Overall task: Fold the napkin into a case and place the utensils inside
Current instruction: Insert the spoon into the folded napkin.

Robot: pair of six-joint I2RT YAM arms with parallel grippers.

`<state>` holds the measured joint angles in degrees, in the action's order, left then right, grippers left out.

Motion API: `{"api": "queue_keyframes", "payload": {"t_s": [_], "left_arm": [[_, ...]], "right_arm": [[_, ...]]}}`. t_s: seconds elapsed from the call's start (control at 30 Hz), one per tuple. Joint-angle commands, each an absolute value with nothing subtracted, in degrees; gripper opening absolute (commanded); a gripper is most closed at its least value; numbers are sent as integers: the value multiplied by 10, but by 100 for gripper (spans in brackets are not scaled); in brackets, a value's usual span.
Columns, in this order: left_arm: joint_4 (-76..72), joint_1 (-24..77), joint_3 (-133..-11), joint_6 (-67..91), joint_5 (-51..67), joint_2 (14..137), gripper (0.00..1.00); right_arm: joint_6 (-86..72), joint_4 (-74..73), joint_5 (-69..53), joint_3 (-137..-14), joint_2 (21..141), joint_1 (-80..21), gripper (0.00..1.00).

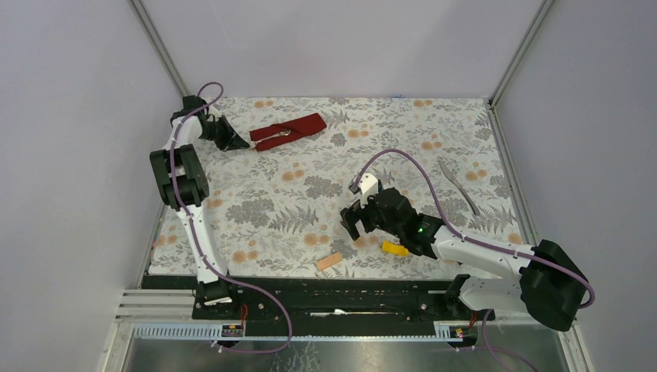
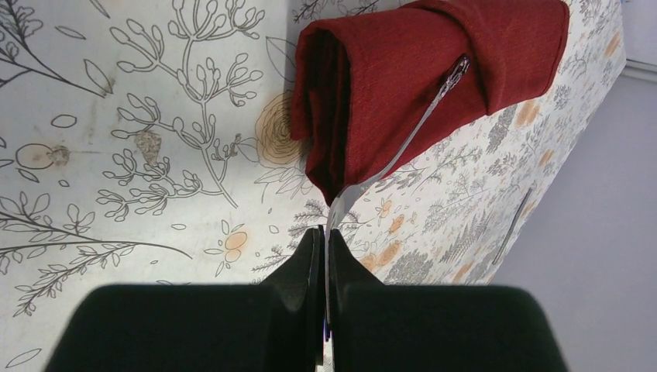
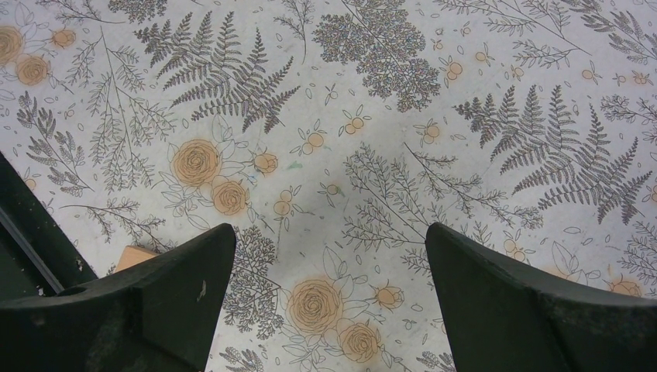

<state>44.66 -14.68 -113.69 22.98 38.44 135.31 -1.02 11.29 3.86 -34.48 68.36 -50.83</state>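
Note:
The dark red napkin (image 1: 288,130) lies folded into a long case at the far left of the table; it also shows in the left wrist view (image 2: 403,85). My left gripper (image 1: 236,142) is shut on one end of a slim silver utensil (image 2: 403,139). The utensil's other end is over the napkin, just short of the top fold. I cannot tell whether it is the knife or the fork. The second silver utensil (image 1: 459,186) lies loose at the right of the table. My right gripper (image 1: 353,222) is open and empty above bare tablecloth (image 3: 333,194), far from both.
A tan block (image 1: 329,261) and a yellow block (image 1: 395,248) lie near the table's front edge by the right arm. The tan block's corner shows beside the right gripper's left finger (image 3: 135,254). Grey walls close in the table on three sides.

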Motion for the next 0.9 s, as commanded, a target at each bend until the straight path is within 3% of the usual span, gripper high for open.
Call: {"api": "queue_keyframes", "payload": {"t_s": [0.0, 0.87], "left_arm": [[449, -145, -1180, 247, 365, 1363, 0], [415, -92, -1300, 263, 410, 1437, 0]], "right_arm": [[-12, 143, 37, -346, 681, -502, 100], [-12, 143, 38, -348, 702, -502, 100]]}}
